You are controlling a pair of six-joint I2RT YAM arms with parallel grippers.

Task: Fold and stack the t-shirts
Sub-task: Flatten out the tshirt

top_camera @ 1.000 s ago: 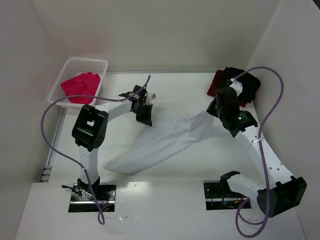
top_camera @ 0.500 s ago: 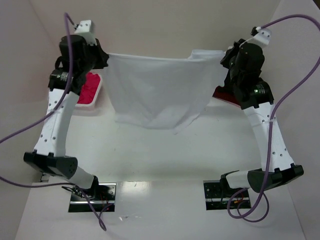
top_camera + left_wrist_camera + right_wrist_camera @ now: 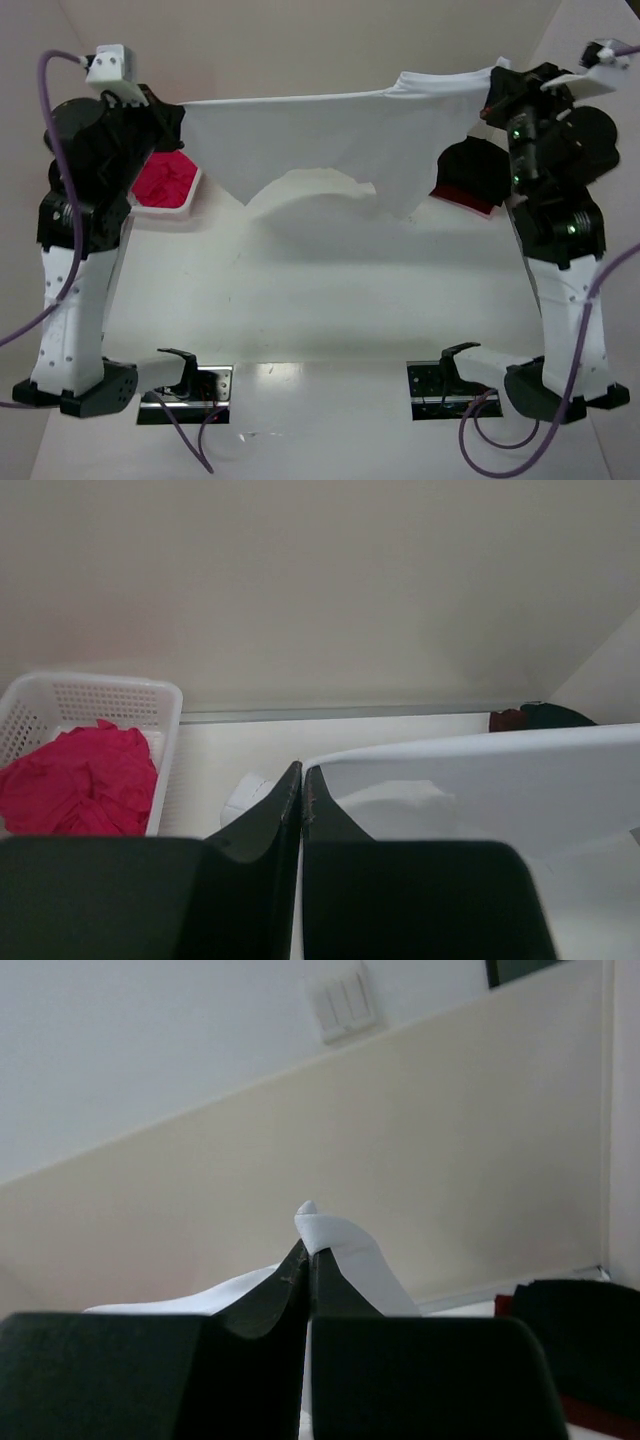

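White t-shirt [image 3: 330, 140] hangs stretched between left pincer [image 3: 302, 773] and right pincer [image 3: 308, 1249]

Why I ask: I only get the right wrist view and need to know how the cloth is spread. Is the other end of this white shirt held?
Observer: Yes, the left pincer is shut on the opposite end of the white t-shirt.
Operator: Is it sagging?
Observer: No, it's stretched wide across to the right pincer, hanging like a curtain above the table.
Operator: Where's the pink one?
Observer: The pink t-shirt lies crumpled in the white basket, rear left.
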